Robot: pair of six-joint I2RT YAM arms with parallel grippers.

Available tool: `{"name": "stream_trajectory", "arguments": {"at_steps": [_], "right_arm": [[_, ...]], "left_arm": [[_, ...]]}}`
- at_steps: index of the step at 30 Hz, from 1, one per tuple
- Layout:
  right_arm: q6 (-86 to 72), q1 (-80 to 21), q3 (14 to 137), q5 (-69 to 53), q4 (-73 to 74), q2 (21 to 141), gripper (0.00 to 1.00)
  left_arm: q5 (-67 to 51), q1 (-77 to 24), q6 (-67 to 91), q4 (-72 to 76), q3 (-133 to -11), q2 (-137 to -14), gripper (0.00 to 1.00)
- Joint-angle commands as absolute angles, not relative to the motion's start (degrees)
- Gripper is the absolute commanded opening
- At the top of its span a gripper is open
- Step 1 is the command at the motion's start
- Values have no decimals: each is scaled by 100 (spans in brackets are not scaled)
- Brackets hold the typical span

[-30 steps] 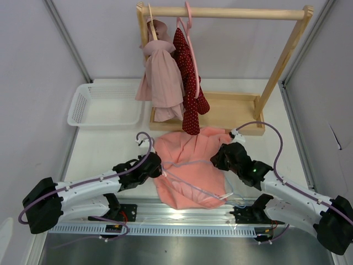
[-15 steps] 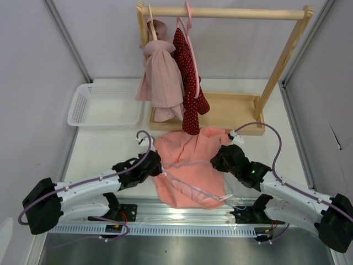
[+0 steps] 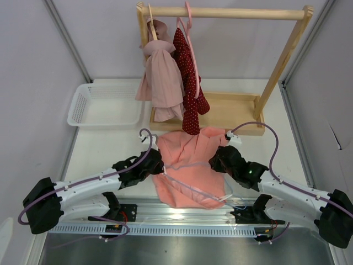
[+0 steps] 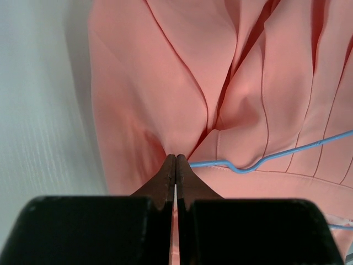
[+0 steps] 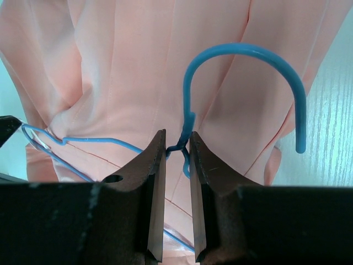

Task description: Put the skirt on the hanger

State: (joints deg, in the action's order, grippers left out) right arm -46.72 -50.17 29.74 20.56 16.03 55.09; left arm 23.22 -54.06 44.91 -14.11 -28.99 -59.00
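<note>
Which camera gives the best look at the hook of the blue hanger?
The right wrist view: the hanger's whole curved hook stands out against the skirt, its neck between the right hand's fingers. The left wrist view shows only one stretch of its wire. The top view shows just faint thin lines.

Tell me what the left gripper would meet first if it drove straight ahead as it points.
The skirt: the left gripper, shut, has its tips at a gathered fold, so it would likely push into that fabric. The hanger wire lies to the side.
</note>
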Motion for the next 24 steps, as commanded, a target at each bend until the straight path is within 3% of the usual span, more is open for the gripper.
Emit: {"name": "stream_trajectory", "arguments": {"at_steps": [1, 24], "right_arm": [[-4649, -5089, 3278, 2250, 1609, 5581, 0], [-4790, -5730, 3577, 2865, 704, 5898, 0]], "left_arm": [[2180, -5414, 4342, -1116, -3208, -5950, 0], [2267, -6038, 4439, -1327, -3524, -5933, 0]]}}
